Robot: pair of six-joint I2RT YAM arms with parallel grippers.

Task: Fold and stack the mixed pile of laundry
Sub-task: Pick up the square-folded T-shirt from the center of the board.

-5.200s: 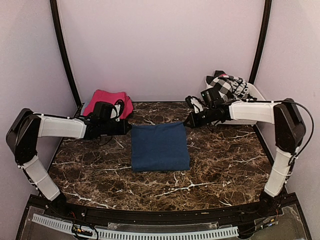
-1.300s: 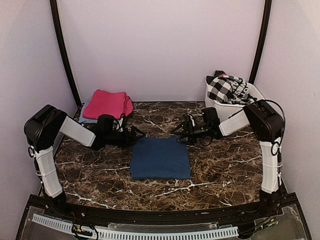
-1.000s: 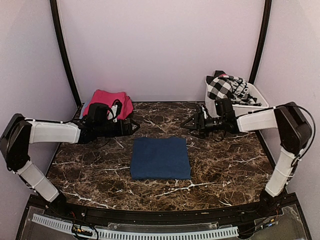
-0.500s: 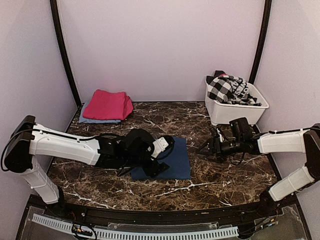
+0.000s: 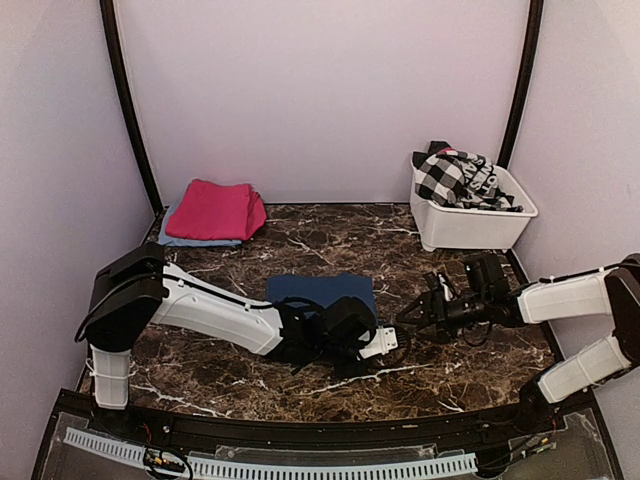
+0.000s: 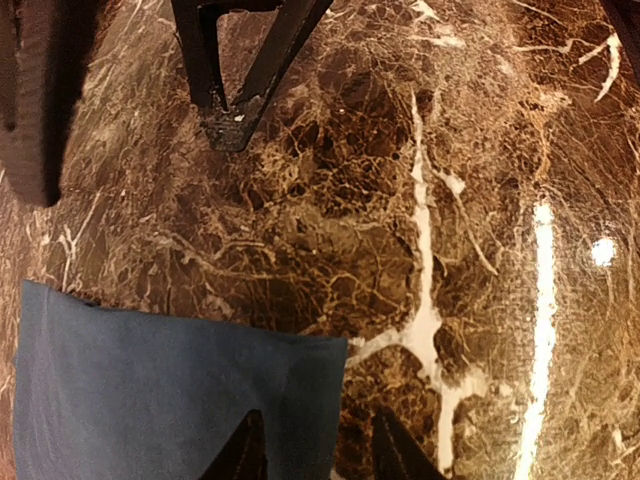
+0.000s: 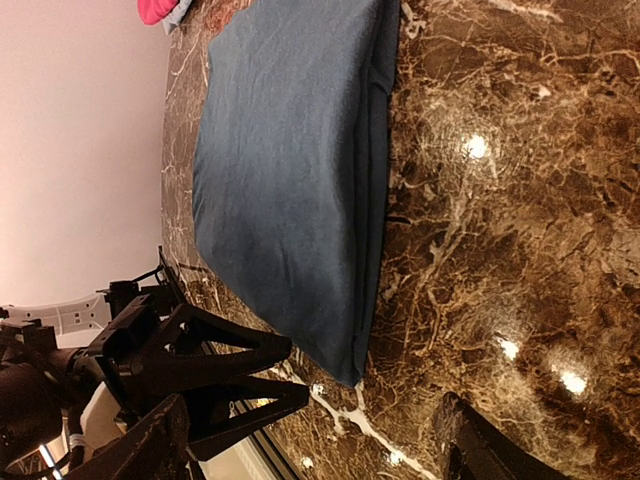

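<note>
The folded navy-blue sheet [image 5: 320,289] lies mid-table, its near half hidden under my left arm. My left gripper [image 5: 386,349] is low at the sheet's front right corner [image 6: 300,370]. Its jaws stand apart, one fingertip [image 6: 243,452] over the cloth and the other on bare marble. My right gripper [image 5: 408,318] hovers open just right of that corner, facing the sheet [image 7: 290,170] with nothing between its fingers. The magenta-pink cloth [image 5: 213,208] rests folded on a light-blue piece [image 5: 178,239] at the back left. A black-and-white checked garment [image 5: 452,176] fills the tub.
The white plastic tub [image 5: 470,224] stands at the back right. The two grippers nearly meet: the right gripper's fingers [image 6: 235,100] show in the left wrist view, and the left gripper [image 7: 220,370] shows in the right wrist view. Purple walls close in three sides.
My left arm has swung from the sheet's back left corner to the sheet's front right corner. My right arm has come forward and down beside that corner.
</note>
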